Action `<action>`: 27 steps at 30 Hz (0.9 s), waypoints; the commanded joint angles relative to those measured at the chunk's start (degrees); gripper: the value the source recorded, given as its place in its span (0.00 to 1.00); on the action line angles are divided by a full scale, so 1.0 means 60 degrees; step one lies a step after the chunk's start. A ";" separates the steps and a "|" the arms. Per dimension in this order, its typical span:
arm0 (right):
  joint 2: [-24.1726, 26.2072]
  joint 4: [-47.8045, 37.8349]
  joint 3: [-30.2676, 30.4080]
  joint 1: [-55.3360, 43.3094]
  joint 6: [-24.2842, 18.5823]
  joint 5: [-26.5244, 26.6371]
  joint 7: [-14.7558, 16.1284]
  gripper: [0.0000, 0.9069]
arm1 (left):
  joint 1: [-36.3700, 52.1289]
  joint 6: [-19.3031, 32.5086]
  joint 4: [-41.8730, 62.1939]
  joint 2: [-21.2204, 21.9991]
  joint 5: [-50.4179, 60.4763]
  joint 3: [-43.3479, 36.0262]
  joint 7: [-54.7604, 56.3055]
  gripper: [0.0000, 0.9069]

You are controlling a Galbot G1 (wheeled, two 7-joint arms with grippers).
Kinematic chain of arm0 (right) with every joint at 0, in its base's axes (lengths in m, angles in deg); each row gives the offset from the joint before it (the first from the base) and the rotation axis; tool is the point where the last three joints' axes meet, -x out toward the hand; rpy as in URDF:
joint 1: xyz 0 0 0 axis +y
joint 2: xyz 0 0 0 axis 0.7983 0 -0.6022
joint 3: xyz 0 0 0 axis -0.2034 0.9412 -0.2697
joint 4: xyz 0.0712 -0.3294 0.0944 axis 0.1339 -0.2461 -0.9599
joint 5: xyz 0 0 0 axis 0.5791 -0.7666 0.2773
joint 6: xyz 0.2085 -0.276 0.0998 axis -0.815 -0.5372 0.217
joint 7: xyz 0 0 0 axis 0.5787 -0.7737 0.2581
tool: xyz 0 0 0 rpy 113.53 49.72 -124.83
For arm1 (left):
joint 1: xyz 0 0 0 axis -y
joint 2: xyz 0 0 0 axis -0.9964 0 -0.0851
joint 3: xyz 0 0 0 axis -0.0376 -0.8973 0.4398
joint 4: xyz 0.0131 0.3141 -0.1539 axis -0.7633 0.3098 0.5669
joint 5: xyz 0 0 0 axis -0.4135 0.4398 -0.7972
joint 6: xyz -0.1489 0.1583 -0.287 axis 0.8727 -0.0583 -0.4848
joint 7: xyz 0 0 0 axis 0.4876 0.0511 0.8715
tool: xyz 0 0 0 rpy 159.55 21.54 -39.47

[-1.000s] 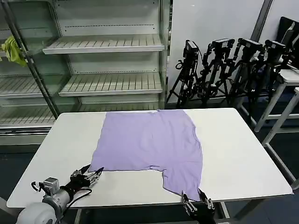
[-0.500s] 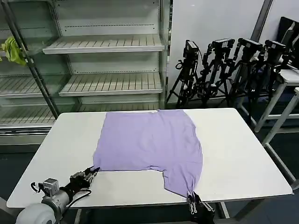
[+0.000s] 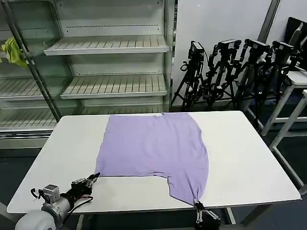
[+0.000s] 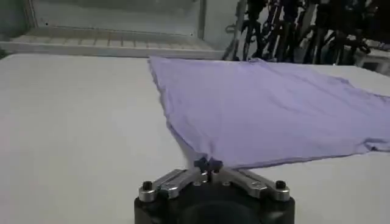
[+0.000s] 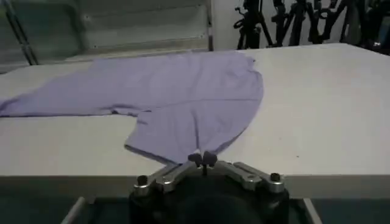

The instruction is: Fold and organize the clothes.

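A: Status, left side first?

B: Left gripper at near-left corner of T-shirt, low on table. Fingers pinched together on the fabric corner, confirmed in left wrist view. Right gripper at near table edge, fingers clamped on the hanging tip of the shirt's near-right lobe, same in right wrist view.

A: Shirt position?

B: Spread flat, mid-table, far hem close to back edge. Near-right part dips toward front edge, tip just over it. No print visible on the upper face.

A: Handling?

B: Looks thin, soft, light. Probably drapes and drags on the tabletop, no stiffness to hold a crease. Likely to stretch or skew if one side pulls harder. Best held at corners and hem, as now; lifting both evenly should keep the fold line straight. Pinch on a small tip could slip.

A: Surface, room?

B: White tabletop, smooth, matte. Yellow-green cloth hanging on shelf frame far left. Shelves behind the table. Row of black tripods back right, by a white wall. Second table far right.
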 commanded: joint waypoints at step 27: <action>0.0679 0.2036 -0.2324 0.1109 -0.0292 0.0297 0.0141 0.00 | -0.1379 0.0040 -0.1575 0.0041 -0.0046 0.1252 -0.0111 0.04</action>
